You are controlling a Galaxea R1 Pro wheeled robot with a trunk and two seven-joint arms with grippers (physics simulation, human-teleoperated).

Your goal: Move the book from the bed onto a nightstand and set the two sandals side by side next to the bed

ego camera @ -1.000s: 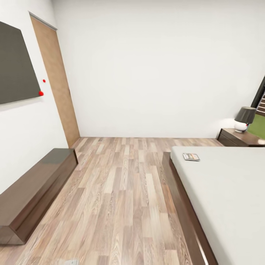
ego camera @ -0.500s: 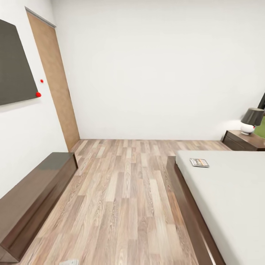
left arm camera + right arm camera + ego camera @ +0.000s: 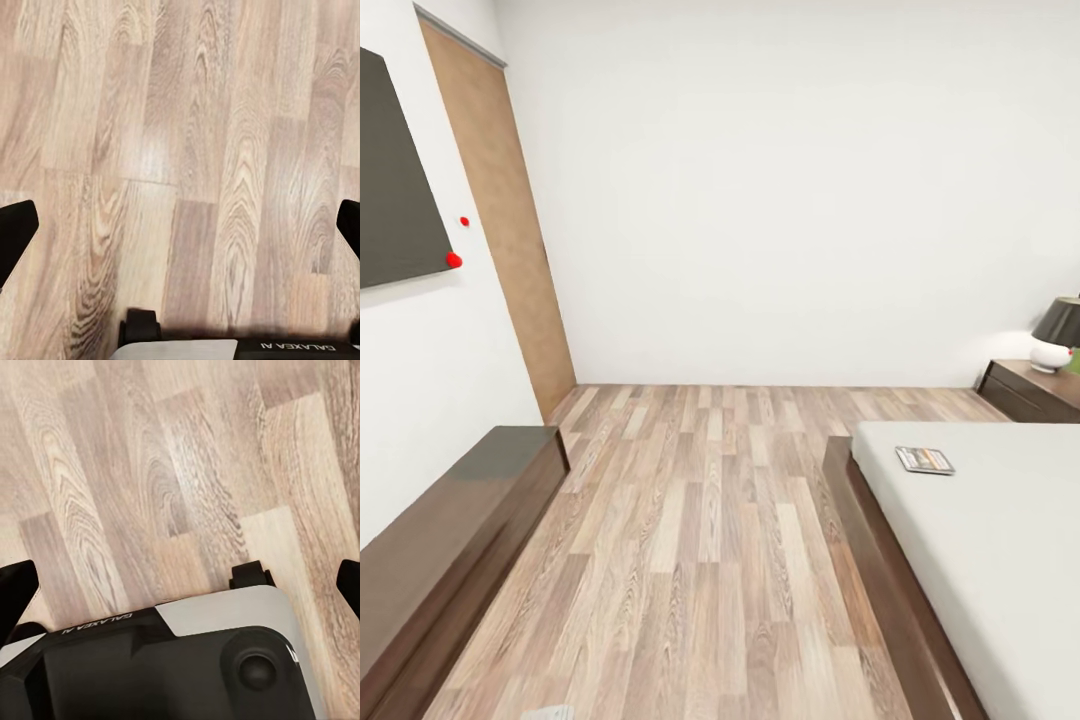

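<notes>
The book (image 3: 925,460) lies on the bed (image 3: 1000,540) near its corner; nightstand (image 3: 1032,390) beyond. Both jaws are spread wide, empty, over floor (image 3: 700,520). Risk: the base may clip the bed frame on approach.

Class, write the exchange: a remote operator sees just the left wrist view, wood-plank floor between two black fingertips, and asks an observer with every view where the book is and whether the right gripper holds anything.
Observer: In the head view the small dark paperback book lies flat on the pale grey-white mattress of the bed, near its corner, ahead to the right.
Operator: Where can it go?
Observer: A low dark brown wooden nightstand stands beyond the bed by the far wall, with a dark-shaded lamp on it.
Operator: And the right gripper?
Observer: The right gripper is open and empty, over the plank floor, above the robot's grey-and-black base.
</notes>
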